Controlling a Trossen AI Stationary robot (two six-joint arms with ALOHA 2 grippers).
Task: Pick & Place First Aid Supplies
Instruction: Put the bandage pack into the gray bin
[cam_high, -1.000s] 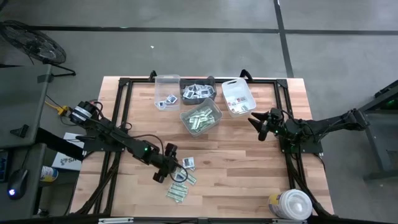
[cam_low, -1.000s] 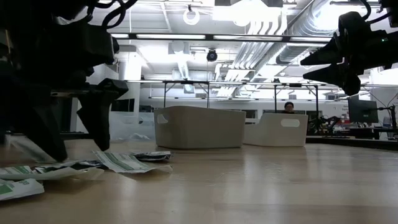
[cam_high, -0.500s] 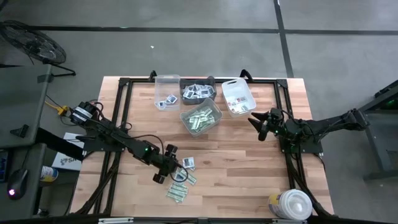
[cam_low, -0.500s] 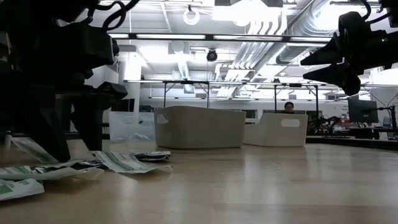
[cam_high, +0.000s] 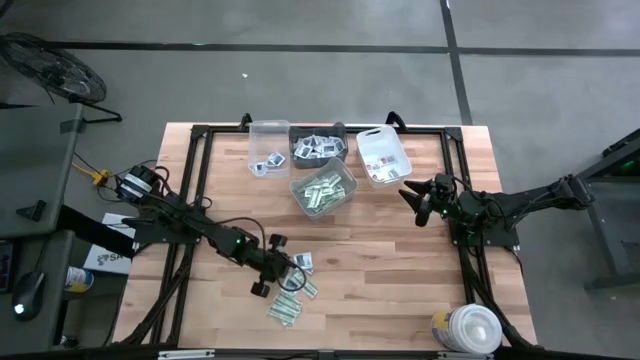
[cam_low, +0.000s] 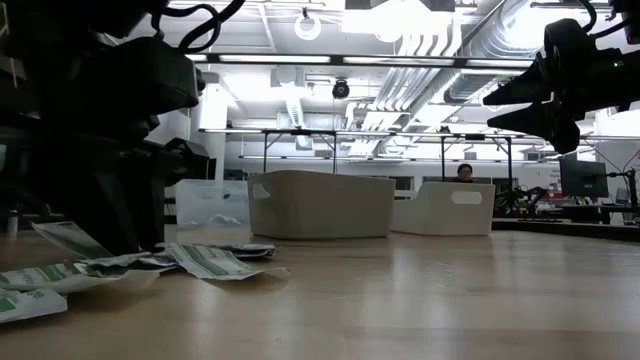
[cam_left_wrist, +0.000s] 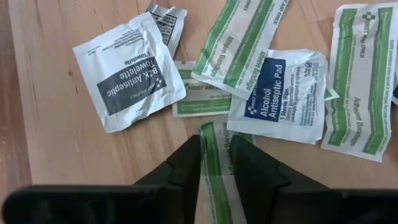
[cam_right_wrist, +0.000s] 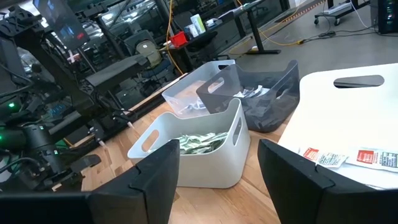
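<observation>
The first aid supplies lie in a loose pile (cam_high: 292, 288) on the wooden table near its front edge: green-and-white strip packets (cam_left_wrist: 242, 37), a white towelette packet (cam_left_wrist: 127, 71) and an alcohol pad packet (cam_left_wrist: 280, 93). My left gripper (cam_left_wrist: 215, 142) is down on this pile (cam_high: 284, 277), pointing steeply downward, closing around one green-and-white strip (cam_left_wrist: 214, 134). My right gripper (cam_high: 408, 192) hangs open well above the table at the right (cam_right_wrist: 217, 162), with nothing between its fingers. My left gripper has a green-and-white strip packet (cam_left_wrist: 215, 163) between its two fingers, one finger at each long side, and the fingers lie along the strip. They come from above, slanting down. The strip's far end (cam_left_wrist: 214, 127) lies on the table among the other packets.
Several bins stand at the back middle: a clear one (cam_high: 268, 148), a dark one (cam_high: 318, 148), a white one (cam_high: 383, 155) and a pale one holding green strips (cam_high: 323, 188). A big round white tub (cam_high: 470, 328) sits at the front right corner.
My left gripper has sunk onto the pile of packets and rolled a little. Its fingers have drawn together from wide open to a narrow gap around one strip. The strips near it have shifted slightly in the low view.
</observation>
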